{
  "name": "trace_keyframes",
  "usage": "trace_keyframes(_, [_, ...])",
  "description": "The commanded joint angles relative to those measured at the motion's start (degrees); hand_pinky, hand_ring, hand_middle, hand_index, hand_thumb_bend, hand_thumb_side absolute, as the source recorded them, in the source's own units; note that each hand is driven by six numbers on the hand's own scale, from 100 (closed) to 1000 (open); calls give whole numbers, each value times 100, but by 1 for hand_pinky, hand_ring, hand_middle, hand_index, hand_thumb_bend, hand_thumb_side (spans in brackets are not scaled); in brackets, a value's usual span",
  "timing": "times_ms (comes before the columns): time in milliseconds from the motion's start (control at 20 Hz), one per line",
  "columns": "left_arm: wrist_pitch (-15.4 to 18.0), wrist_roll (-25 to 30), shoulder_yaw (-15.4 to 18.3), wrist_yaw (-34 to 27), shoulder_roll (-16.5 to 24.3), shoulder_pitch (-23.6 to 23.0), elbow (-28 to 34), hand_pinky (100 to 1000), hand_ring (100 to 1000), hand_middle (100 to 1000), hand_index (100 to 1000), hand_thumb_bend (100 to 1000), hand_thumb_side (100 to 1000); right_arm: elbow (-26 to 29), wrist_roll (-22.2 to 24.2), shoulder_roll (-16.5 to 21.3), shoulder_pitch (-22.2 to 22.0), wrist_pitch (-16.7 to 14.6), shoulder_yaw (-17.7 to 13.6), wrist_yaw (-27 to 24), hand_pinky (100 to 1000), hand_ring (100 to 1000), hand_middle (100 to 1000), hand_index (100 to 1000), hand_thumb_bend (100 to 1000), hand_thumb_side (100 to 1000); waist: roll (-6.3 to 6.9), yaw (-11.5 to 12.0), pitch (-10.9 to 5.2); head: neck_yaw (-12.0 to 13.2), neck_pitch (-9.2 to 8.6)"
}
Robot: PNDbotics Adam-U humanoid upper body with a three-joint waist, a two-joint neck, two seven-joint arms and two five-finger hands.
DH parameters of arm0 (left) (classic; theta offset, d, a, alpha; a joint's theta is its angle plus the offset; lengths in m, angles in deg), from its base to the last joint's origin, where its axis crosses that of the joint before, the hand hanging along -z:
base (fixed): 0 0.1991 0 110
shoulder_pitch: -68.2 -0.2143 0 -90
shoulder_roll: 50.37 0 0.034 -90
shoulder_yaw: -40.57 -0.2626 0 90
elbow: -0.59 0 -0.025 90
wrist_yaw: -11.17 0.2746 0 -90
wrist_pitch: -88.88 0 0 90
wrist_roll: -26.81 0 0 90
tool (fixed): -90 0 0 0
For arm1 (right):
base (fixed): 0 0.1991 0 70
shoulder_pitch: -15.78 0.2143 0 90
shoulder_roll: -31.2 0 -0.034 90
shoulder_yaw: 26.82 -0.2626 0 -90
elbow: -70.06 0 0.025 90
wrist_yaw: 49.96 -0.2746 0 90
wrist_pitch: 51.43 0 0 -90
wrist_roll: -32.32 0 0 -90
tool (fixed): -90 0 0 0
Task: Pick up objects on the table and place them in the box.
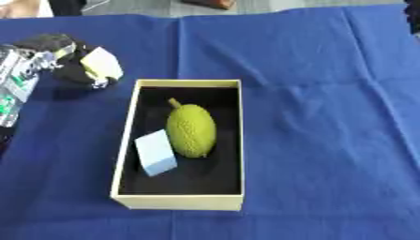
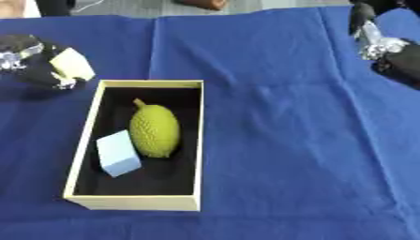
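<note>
One pale yellow block (image 1: 101, 63) was the piece in play, held in the left hand (image 1: 70, 65) near the far left corner of the worktop (image 1: 328, 117), just beyond the box's far left corner. The fingers were curled round it from below and behind, so only its upper faces showed; it looked like a small, plain, light-coloured cuboid, tilted in the grasp.

The risk from that position seemed to be the box's far wall: a low carry could catch the block on the rim and knock it out of the fingers or shove the box (image 1: 124, 140) across the cloth. A release too near the rim could also leave it tipping outward.

Inside the cream-walled, black-floored box lay a green, bumpy, durian-like fruit (image 1: 191, 131) along the middle, and a pale blue cube (image 1: 155, 153) just beside it at the left wall. Free floor remained at the far end and along the right wall.

The right hand (image 2: 379, 47) showed only at the far right edge; whether its fingers were open or closed could not be told.
</note>
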Motion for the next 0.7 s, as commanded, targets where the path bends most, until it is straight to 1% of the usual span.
trace_keyframes(50, [-38,-56,96,-119,69,145,-6,805,714,569,883,493,701,84,-34,79,42,17,-60,-36,864,659,620,745,100,710,-13,-14,-117,21,-63])
trace_keyframes(150, [-45,-135,100,-214,63,143,22,801,694,563,866,452,676,84,-44,76,23,29,-64,-34,864,658,619,745,100,710,-11,-14,-114,15,-44])
trace_keyframes(200, [-55,-172,95,-258,66,139,43,797,683,555,853,409,661,84,-48,76,15,35,-65,-32,864,658,619,744,100,710,-9,-13,-114,10,-36])
trace_keyframes(250, [-71,-209,90,-304,71,136,75,796,679,551,846,386,651,84,-52,75,7,45,-67,-30,864,658,618,744,100,710,-7,-9,-116,3,-25])
trace_keyframes(300, [-93,-235,81,-345,77,133,109,794,674,549,837,350,621,84,-58,72,0,57,-68,-30,865,657,618,744,100,711,-5,-7,-118,-4,-17])
trace_keyframes(350, [-120,-251,72,-373,86,130,142,792,671,547,834,334,603,84,-61,69,-7,68,-69,-32,865,657,618,744,100,711,-4,-3,-122,-11,-8])
trace_keyframes(450, [-177,-261,53,-393,104,128,197,784,653,535,816,245,456,84,-64,69,-16,79,-67,-35,865,657,617,744,100,716,-4,4,-135,-20,7])
trace_keyframes(500, [-199,-255,46,-395,109,128,222,784,653,535,815,239,442,84,-65,68,-19,80,-68,-36,865,657,617,744,100,712,-5,7,-140,-24,12])
trace_keyframes(550, [-223,-251,46,-403,113,128,251,772,628,514,796,168,194,84,-65,67,-22,82,-69,-37,865,657,617,743,100,711,-7,11,-150,-32,19])
trace_keyframes(600, [-259,-255,47,-411,118,127,286,768,617,504,789,149,108,84,-66,67,-25,86,-70,-38,865,657,617,743,100,711,-9,14,-159,-41,25])
trace_keyframes(700, [-321,-261,40,-437,122,122,362,767,611,503,785,135,112,84,-65,62,-30,95,-70,-40,865,657,617,743,100,711,-14,19,-177,-52,39])
